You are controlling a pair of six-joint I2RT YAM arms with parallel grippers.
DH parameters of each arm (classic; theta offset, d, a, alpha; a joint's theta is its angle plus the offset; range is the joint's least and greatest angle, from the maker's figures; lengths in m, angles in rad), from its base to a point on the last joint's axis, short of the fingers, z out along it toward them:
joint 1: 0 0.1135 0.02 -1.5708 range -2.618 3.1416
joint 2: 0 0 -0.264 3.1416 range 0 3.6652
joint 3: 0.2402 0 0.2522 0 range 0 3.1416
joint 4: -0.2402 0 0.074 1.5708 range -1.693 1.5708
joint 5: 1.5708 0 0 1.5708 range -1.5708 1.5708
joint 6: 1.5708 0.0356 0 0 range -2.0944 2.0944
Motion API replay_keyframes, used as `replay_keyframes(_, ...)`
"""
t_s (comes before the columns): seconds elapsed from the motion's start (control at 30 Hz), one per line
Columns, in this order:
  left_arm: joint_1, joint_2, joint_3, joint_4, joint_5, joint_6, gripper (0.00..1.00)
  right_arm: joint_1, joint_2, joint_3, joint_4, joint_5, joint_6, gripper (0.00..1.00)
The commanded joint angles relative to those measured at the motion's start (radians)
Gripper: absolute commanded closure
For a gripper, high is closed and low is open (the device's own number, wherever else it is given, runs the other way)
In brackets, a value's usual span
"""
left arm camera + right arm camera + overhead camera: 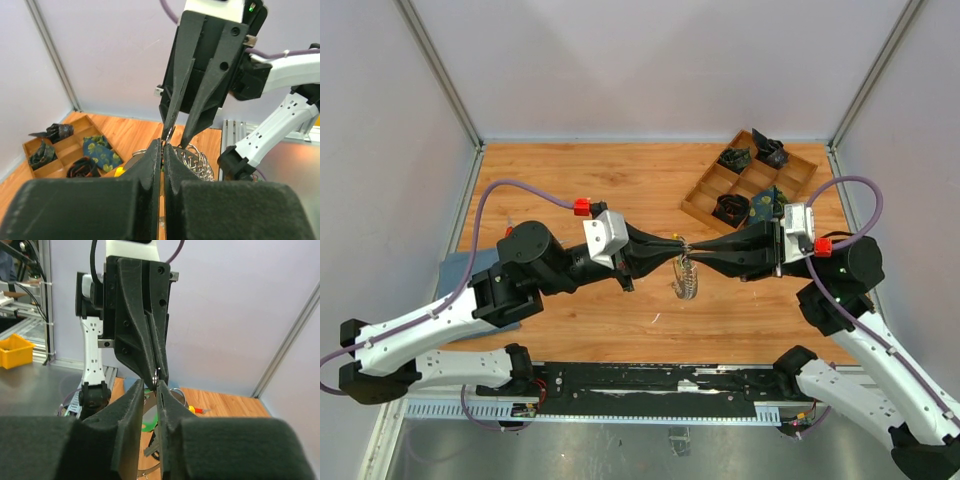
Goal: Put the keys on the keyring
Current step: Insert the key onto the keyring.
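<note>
The two arms meet tip to tip above the middle of the tabletop (570, 330), most likely so that one can steady the keyring (686, 278) while the other works on it. The left gripper (672, 246) has its jaws clenched on the top of the ring, which dangles in the air just below the tips. The right gripper (693, 247) faces it with jaws a little parted, grasping nothing. Well apart at the far right, a wooden tray (760, 180) holds dark fabric bundles (734, 158) in several compartments, and no keys show there.
</note>
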Motion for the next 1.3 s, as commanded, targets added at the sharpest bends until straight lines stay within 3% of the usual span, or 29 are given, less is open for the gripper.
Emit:
replay_keyframes(0.0, -0.006, 0.018, 0.096, -0.134, -0.097, 0.042, 0.99, 0.030, -0.049, 0.109, -0.286, -0.029, -0.171, 0.79)
replay_keyframes(0.13, -0.006, 0.061, 0.186, -0.305, -0.133, 0.066, 1.00, 0.030, -0.063, 0.220, -0.611, -0.010, -0.342, 0.69)
replay_keyframes(0.3, -0.006, 0.164, 0.357, -0.566, -0.159, 0.091, 0.99, 0.031, -0.021, 0.389, -0.966, 0.011, -0.503, 0.65)
replay_keyframes(0.53, -0.035, 0.278, 0.511, -0.817, -0.196, 0.127, 0.99, 0.031, 0.020, 0.435, -1.123, 0.068, -0.534, 0.66)
replay_keyframes(0.7, -0.097, 0.344, 0.605, -0.963, -0.301, 0.147, 0.99, 0.030, 0.035, 0.401, -1.107, 0.111, -0.523, 0.69)
replay_keyframes(0.8, -0.136, 0.378, 0.641, -1.026, -0.354, 0.154, 0.99, 0.030, 0.028, 0.337, -0.999, 0.104, -0.463, 0.70)
replay_keyframes(1.13, -0.176, 0.393, 0.672, -1.060, -0.382, 0.147, 0.99, 0.032, -0.007, 0.102, -0.611, 0.022, -0.253, 0.70)
replay_keyframes(1.27, -0.181, 0.398, 0.673, -1.062, -0.395, 0.147, 1.00, 0.053, 0.003, 0.075, -0.555, 0.016, -0.223, 0.71)
